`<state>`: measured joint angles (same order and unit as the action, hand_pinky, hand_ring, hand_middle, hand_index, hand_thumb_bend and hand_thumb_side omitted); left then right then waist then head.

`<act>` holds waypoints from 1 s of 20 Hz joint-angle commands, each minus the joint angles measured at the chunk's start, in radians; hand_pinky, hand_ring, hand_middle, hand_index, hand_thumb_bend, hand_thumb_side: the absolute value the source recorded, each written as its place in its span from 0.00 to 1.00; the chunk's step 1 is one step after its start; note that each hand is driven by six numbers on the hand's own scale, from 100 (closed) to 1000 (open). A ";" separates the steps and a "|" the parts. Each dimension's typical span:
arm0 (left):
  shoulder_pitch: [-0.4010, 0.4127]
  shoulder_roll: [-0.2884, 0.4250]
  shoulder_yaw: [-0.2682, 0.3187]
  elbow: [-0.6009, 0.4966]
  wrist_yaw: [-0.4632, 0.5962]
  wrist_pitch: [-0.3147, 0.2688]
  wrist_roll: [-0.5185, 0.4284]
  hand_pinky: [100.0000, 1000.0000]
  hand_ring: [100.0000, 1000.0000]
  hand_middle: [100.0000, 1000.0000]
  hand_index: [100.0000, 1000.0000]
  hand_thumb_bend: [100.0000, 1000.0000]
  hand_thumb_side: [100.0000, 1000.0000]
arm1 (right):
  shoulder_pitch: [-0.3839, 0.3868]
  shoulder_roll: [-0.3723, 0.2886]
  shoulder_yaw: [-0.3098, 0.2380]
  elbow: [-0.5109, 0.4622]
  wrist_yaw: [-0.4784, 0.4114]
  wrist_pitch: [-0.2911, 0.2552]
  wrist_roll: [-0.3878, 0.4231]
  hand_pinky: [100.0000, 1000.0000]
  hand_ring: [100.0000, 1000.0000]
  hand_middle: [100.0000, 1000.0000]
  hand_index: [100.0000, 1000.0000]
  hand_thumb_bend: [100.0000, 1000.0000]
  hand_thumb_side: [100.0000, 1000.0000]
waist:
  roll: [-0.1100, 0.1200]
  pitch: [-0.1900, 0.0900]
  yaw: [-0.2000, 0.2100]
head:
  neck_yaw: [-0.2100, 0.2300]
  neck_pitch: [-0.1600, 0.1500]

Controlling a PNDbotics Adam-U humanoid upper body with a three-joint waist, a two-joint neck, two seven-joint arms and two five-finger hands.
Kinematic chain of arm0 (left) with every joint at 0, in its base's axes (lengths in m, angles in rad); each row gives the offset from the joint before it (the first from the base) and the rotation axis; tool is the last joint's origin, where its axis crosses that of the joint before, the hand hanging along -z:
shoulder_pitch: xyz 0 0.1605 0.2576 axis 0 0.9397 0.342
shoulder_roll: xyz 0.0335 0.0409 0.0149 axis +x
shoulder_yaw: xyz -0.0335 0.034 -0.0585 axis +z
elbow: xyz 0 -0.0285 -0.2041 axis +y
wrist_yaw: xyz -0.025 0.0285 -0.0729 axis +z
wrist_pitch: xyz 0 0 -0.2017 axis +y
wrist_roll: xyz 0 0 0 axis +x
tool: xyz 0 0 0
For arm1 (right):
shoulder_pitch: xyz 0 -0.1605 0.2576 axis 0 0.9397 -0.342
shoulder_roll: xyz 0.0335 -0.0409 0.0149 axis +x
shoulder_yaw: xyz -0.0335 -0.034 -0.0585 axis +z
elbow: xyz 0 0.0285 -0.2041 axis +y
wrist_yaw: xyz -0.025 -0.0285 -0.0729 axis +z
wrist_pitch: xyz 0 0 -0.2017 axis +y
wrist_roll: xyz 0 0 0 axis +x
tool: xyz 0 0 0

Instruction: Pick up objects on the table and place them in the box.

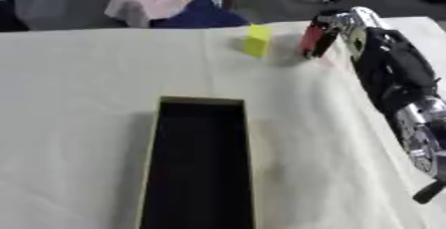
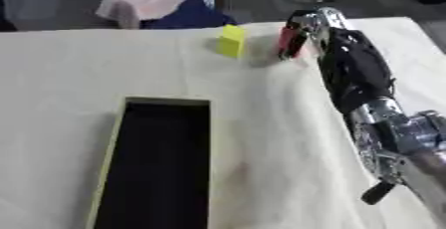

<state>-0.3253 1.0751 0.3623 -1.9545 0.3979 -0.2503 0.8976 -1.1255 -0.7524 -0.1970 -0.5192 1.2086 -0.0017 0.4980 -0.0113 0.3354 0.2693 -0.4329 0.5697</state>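
A yellow block (image 1: 257, 40) stands near the table's far edge. Just to its right my right hand (image 1: 335, 25) reaches in along the right side, its fingers curled round a red object (image 1: 312, 39) that touches or hovers just above the cloth. A long open box (image 1: 200, 163) with a dark inside lies in the near middle of the table, its far end well short of the yellow block. My left hand shows in neither view.
A cream cloth covers the table (image 1: 78, 98). Beyond the far edge sits a pile of pink and dark blue fabric (image 1: 174, 1). My right arm (image 1: 396, 78) runs along the table's right side.
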 commanded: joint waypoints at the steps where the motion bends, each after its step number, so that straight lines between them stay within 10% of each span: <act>1: -0.003 0.048 0.021 -0.004 -0.005 -0.007 0.009 0.82 0.91 0.94 0.92 0.32 0.86 | -0.014 -0.025 -0.004 -0.025 -0.025 -0.003 -0.018 0.78 0.71 0.57 0.70 0.05 0.06 | 0.004 -0.023 -0.004 | 0.001 -0.001; 10: 0.012 0.052 0.022 0.004 -0.013 -0.004 0.009 0.82 0.91 0.94 0.92 0.32 0.86 | 0.000 -0.044 0.008 -0.140 -0.130 -0.075 -0.004 0.76 0.68 0.52 0.67 0.00 0.06 | 0.002 -0.040 -0.018 | 0.020 0.023; 20: 0.014 0.061 0.024 0.011 -0.015 -0.007 0.009 0.82 0.91 0.93 0.92 0.33 0.85 | 0.154 -0.146 0.120 -0.562 -0.444 -0.302 0.068 0.73 0.64 0.49 0.65 0.00 0.03 | -0.006 -0.064 -0.035 | 0.063 0.060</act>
<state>-0.3065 1.0840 0.3676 -1.9419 0.3858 -0.2476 0.8978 -0.9601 -0.8425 -0.0900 -1.0042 0.8197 -0.2727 0.5570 -0.0206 0.2928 0.2345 -0.3759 0.6235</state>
